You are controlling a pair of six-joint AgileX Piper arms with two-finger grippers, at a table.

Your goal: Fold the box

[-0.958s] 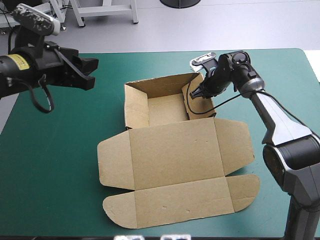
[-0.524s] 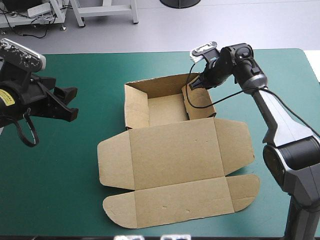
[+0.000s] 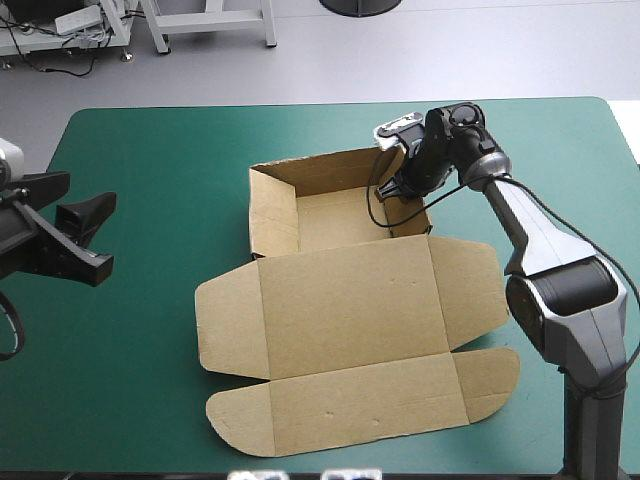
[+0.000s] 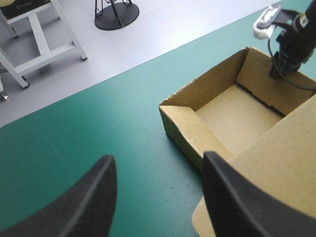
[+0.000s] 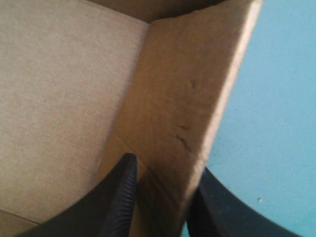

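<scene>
At the table's left edge, your left gripper [image 4: 158, 157] hangs spread wide, nothing between the fingers, well apart from the box [image 3: 340, 300]. The box sits ahead of it, mid-table. The tray walls are up on the half far from you; the lid and flaps lie flat on the teal-green cover [image 3: 150, 150]. The right gripper [image 3: 395, 188] straddles the tray's right wall [image 5: 187, 98], one finger inside and one outside, well apart around the board.

The step looks like dragging the box to the right by that wall.
- Keep the fingers low, near the crease, so the wall holds at the fold and doesn't buckle.
- Grip and pull outward, not inward. Nothing braces the tray, so it will likely slide.
- If it sticks, bring the left gripper in against the tray's left wall.

Versus earlier: the left arm has backed off from nearer the tray to the table edge. The right gripper lifted a little just before and is back down on the same wall. The box hasn't shifted.
</scene>
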